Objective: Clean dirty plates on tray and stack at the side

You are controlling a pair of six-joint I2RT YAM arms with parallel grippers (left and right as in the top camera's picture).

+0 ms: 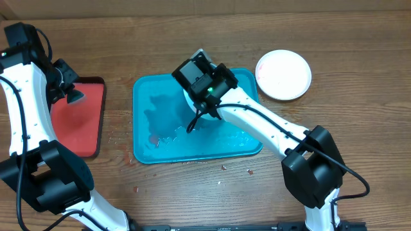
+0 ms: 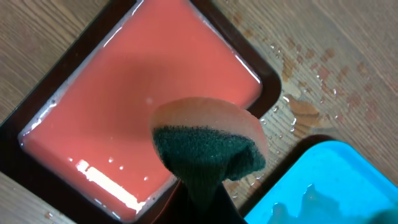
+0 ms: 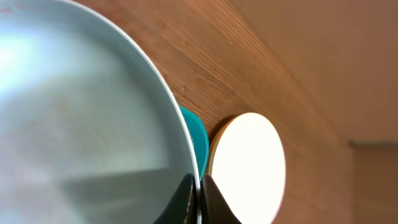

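1. Wooden worktop [image 1: 334, 38] carries the teal tray [image 1: 148, 138] at its middle, with water droplets on it.
2. Left of the teal tray, the left end effector [image 1: 70, 93] is clamped on a green-backed sponge [image 2: 208, 146] above a red tray [image 1: 87, 128].
3. Over the teal tray's far edge, the right end effector [image 3: 199, 198] pinches the rim of a pale mint plate [image 3: 81, 124].
4. Just right of the teal tray, a white plate [image 1: 283, 74] lies flat.

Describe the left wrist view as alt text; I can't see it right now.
The left end effector grips a sponge, green scouring side toward the camera, over the wet red tray. A corner of the teal tray shows lower right, with water droplets on the wooden table between them.
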